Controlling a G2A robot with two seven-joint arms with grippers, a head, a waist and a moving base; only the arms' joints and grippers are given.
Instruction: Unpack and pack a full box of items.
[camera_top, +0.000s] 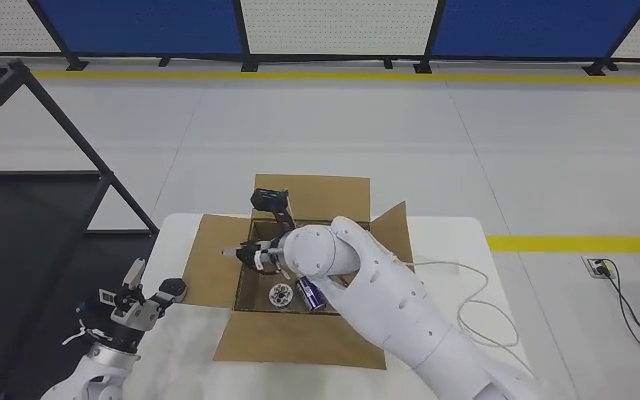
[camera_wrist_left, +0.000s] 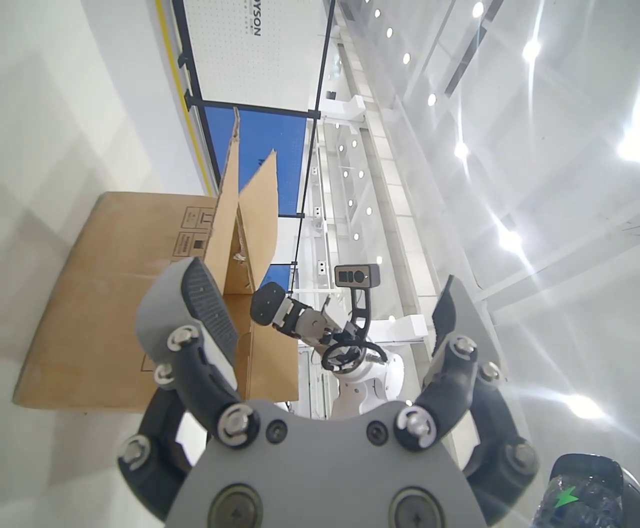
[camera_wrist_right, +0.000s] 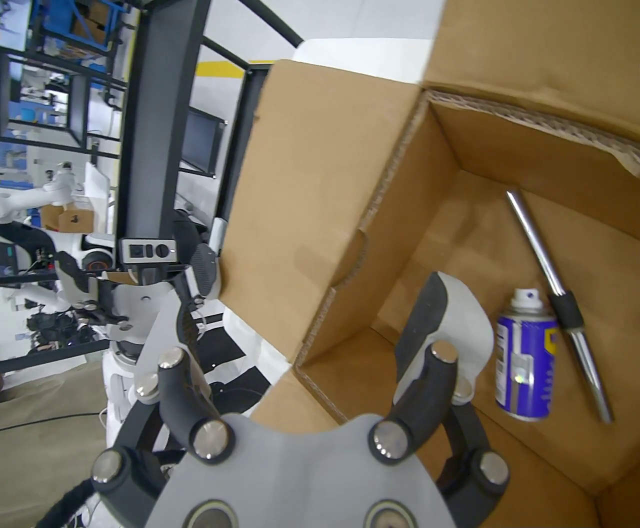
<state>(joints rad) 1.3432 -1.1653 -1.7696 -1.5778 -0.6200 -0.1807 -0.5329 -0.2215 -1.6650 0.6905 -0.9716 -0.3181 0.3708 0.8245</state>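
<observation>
Spread wide, the jaws of the right gripper (camera_wrist_right: 320, 280) straddle the left wall of the box (camera_wrist_right: 310, 175). One finger (camera_wrist_right: 440, 320) is inside and the other outside, and they grasp nothing. The jaws of the left gripper (camera_wrist_left: 330, 295) are also released and empty. They sit well apart from the box, out beyond its left flap and near the left edge of the table.

The white table (camera_top: 455, 240) carries the open cardboard box beneath the right jaws. On the box floor, beyond the inner finger, a metal rod (camera_wrist_right: 555, 300) with a black grip lies slantwise. A blue spray can (camera_wrist_right: 525, 360) with a white cap lies just beside it, between the rod and that finger. From the top view, a small round thing (camera_top: 280, 294) sits on the floor next to the can, under the right jaws.
</observation>
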